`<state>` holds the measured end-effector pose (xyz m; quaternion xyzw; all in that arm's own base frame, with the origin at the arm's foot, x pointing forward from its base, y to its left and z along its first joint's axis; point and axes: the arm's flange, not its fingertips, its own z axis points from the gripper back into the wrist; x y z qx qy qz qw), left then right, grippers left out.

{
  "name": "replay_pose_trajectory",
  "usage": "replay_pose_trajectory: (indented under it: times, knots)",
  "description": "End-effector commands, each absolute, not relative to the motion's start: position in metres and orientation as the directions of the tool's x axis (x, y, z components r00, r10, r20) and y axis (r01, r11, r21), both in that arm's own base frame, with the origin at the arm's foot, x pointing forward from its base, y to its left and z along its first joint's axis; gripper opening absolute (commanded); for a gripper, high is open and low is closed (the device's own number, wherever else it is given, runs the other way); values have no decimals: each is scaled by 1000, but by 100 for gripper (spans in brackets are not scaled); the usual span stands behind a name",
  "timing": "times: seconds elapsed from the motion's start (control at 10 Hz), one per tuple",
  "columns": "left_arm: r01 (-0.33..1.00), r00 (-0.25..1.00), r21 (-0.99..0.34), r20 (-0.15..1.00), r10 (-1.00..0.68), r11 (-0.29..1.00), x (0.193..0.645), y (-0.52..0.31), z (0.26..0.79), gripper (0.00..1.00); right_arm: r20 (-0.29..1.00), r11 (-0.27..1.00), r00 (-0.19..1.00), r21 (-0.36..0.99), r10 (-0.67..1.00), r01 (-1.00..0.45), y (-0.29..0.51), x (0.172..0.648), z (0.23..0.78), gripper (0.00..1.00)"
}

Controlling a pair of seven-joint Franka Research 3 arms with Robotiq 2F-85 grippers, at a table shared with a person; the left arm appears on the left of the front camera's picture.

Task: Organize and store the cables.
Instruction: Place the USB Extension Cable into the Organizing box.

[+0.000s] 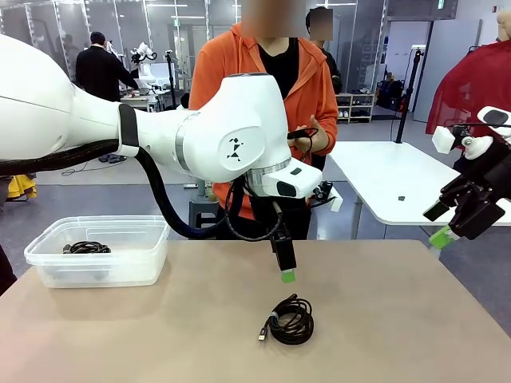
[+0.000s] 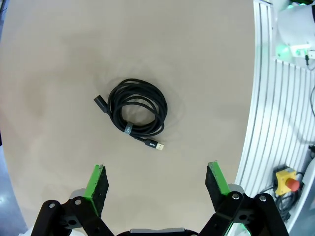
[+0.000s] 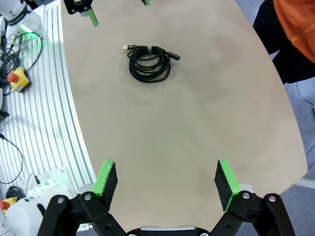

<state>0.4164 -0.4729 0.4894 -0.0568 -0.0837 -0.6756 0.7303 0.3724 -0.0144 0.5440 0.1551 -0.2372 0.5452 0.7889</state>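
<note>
- On the tabletop, a coiled black USB cable [image 1: 291,319] lies just under the left gripper [image 1: 286,270], whose fingers are spread wide and empty.
- Right gripper [image 3: 166,179] hangs equally spread, well apart.
- Pinching only one loop could unravel the coil on the way to the clear bin [image 1: 120,267].

The cable [image 1: 86,247] inside the bin [image 1: 52,267] is blurred, perhaps several.

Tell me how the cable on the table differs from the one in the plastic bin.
The table cable lies on the bare tabletop; the bin cable sits inside the clear bin. The table cable shows a metal plug tip; the bin cable's ends are too small to tell. Both are black coiled bundles.
</note>
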Motion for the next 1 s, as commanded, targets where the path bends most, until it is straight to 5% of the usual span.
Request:
replay_pose_trajectory:
  times: [0.0, 0.2, 0.5, 0.9]
  knots:
    - [977, 213, -5, 146, -966, 215, 426, -475, 480, 100, 547, 365, 297, -16, 783, -931, -13, 375, 545, 100]
    - [908, 417, -78, 106, -902, 411, 418, -479, 466, 100, 547, 365, 297, -16, 783, -931, -13, 375, 545, 100]
    - [767, 638, 10, 96, -764, 642, 424, -483, 424, 100, 547, 365, 297, -16, 783, -931, -13, 375, 545, 100]
    - [652, 750, 61, 93, -655, 756, 450, -470, 391, 100, 547, 365, 297, -16, 783, -931, -13, 375, 545, 100]
